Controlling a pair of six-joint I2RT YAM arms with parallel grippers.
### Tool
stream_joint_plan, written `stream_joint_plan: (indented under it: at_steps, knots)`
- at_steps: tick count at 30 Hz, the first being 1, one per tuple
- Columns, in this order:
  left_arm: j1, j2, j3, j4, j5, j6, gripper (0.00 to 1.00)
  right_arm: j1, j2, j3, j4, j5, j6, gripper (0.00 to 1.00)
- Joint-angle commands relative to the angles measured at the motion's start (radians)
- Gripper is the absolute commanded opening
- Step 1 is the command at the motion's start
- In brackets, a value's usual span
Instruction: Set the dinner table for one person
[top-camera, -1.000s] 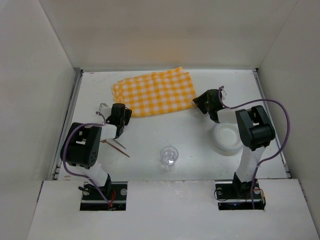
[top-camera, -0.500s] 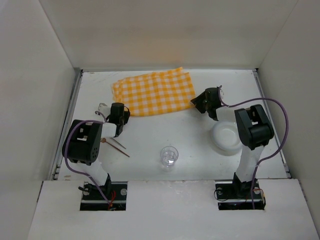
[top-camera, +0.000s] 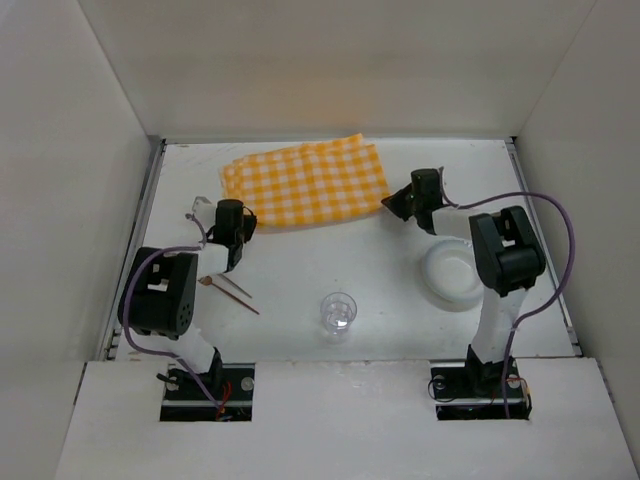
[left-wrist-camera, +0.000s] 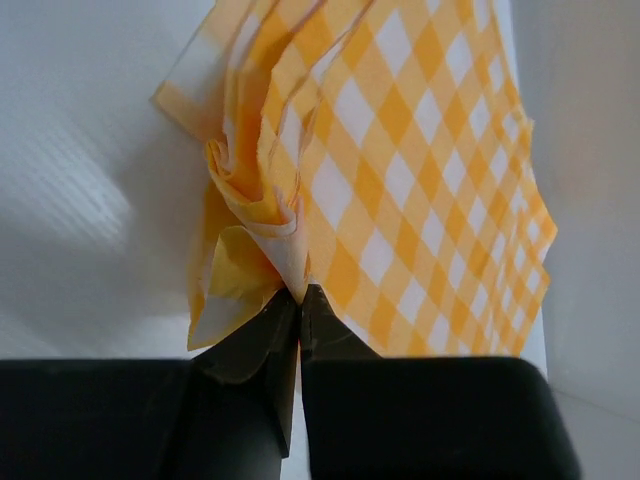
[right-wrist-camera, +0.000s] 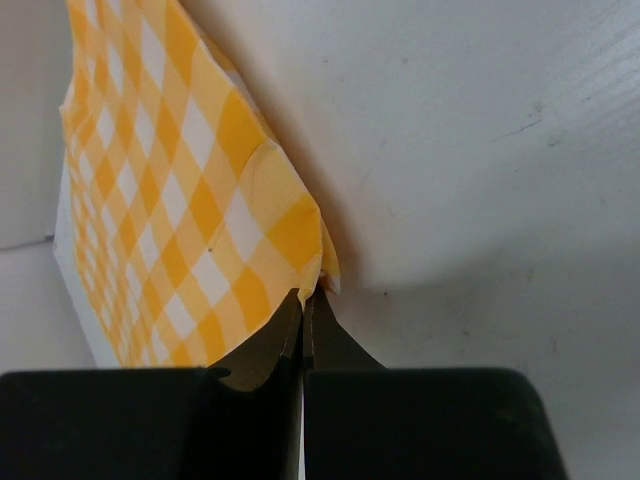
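An orange-and-white checked cloth (top-camera: 308, 183) lies at the back of the white dinner table (top-camera: 330, 265). My left gripper (top-camera: 238, 218) is shut on the cloth's near left corner, which bunches up in folds (left-wrist-camera: 255, 215) just ahead of the closed jaws (left-wrist-camera: 298, 293). My right gripper (top-camera: 397, 204) is shut on the cloth's near right corner (right-wrist-camera: 300, 235), the tip of the fabric pinched between its closed jaws (right-wrist-camera: 304, 296). The cloth (right-wrist-camera: 160, 190) spreads to the left in the right wrist view.
A clear glass (top-camera: 339, 312) stands at the front middle. A white bowl (top-camera: 452, 277) sits at the right, partly under the right arm. Two thin brown sticks (top-camera: 230, 291) lie by the left arm. White walls close the table on three sides.
Both grippers moved toward the cloth's near corners and closed on them. The cloth's left corner has puckered up a little.
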Motion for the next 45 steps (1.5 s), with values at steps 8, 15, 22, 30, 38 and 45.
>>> stream_joint_plan:
  at_steps: [8, 15, 22, 30, 38, 45]
  knots:
    - [-0.035, -0.362, 0.292, -0.212, -0.020, 0.275, 0.00, 0.006, -0.508, 0.028, -0.027, 0.069, -0.177, 0.00]
    - [-0.024, -0.421, 0.397, -0.318, -0.027, 0.335, 0.01, 0.013, -0.617, 0.118, -0.127, 0.076, -0.234, 0.00]
    - [-0.032, -0.260, 0.565, -0.355, 0.005, 0.343, 0.01, 0.013, -0.484, 0.301, -0.202, 0.050, -0.248, 0.00]
    - [-0.012, -0.034, 0.924, -0.459, 0.066, 0.343, 0.00, -0.018, -0.352, 0.574, -0.274, 0.008, -0.249, 0.00]
    - [-0.118, -0.148, 0.749, -0.321, 0.013, 0.441, 0.02, -0.043, -0.430, 0.378, -0.186, -0.013, -0.255, 0.01]
    - [-0.165, -0.148, 0.249, -0.001, -0.035, 0.375, 0.04, -0.084, -0.265, 0.044, 0.019, -0.064, -0.180, 0.02]
